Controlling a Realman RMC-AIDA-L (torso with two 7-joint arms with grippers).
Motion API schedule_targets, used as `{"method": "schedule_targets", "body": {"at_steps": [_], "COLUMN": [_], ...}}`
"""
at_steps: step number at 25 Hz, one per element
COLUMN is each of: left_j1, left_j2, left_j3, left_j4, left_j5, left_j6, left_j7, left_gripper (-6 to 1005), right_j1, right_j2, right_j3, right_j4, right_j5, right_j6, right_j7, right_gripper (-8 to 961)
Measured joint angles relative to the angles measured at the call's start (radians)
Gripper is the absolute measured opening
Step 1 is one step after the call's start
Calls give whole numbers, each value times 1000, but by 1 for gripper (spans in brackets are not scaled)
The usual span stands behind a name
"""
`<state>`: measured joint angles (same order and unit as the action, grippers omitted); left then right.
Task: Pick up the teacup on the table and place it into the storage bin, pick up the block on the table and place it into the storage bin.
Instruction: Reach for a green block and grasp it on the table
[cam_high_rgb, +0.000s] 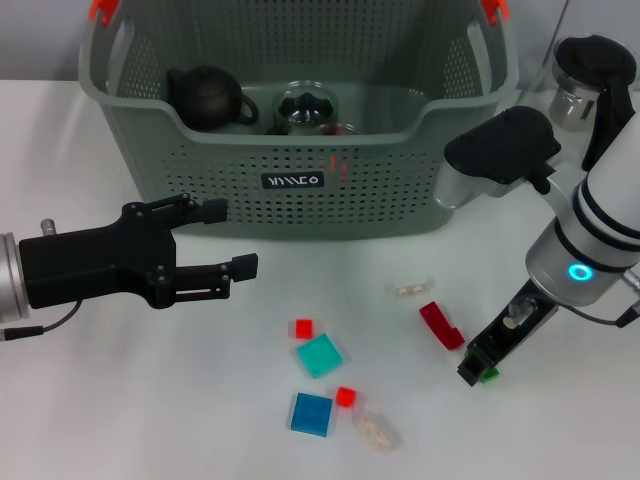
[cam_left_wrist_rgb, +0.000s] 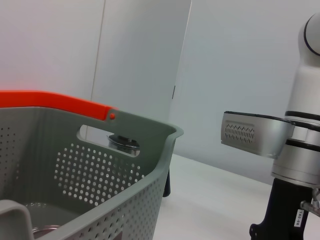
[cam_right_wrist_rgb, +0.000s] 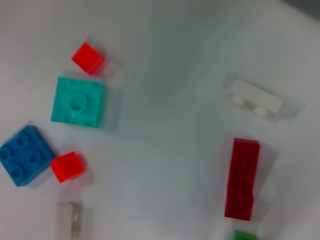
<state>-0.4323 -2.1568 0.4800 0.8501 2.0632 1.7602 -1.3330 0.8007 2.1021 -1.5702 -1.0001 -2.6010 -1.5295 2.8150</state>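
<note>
Grey-green perforated storage bin (cam_high_rgb: 300, 190), orange-red handle tips.

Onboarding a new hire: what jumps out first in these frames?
The big grey-green bin at the table's back, a dark teapot inside. Bright blocks lie scattered in front. The right gripper is low by a green block; the open left gripper hovers near the bin.

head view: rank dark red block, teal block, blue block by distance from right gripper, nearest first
From the right gripper, low on the robot's right:
1. dark red block, just to its left.
2. teal block, mid-table, farther left.
3. blue block, left again and nearer the robot; close to the teal one's distance, slightly farther.
</note>
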Motion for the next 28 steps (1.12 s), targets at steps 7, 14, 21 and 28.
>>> {"method": "schedule_targets", "body": {"at_steps": [7,14,21,28], "left_j1": [1,1,3,4], "left_j2": [0,-1,-2,-2], "left_j3": [-1,-1,-1,-1], "left_j4": [0,0,0,0], "left_j5": [0,0,0,0], "left_j6": [2,1,-1,-1], "left_j7": [0,0,0,0], "left_gripper": [859,859,859,860], "right_j1": [0,0,8,11], "right_j2": [-1,2,2,4], "right_j3": [1,-1,-13,-19], "right_j4": [10,13,39,40], "right_j5": [-29,-29,-27,-27], "right_j6": [9,18,33,38], "right_j7": [0,-4,-6,-9], "right_gripper": [522,519,515,516]}}
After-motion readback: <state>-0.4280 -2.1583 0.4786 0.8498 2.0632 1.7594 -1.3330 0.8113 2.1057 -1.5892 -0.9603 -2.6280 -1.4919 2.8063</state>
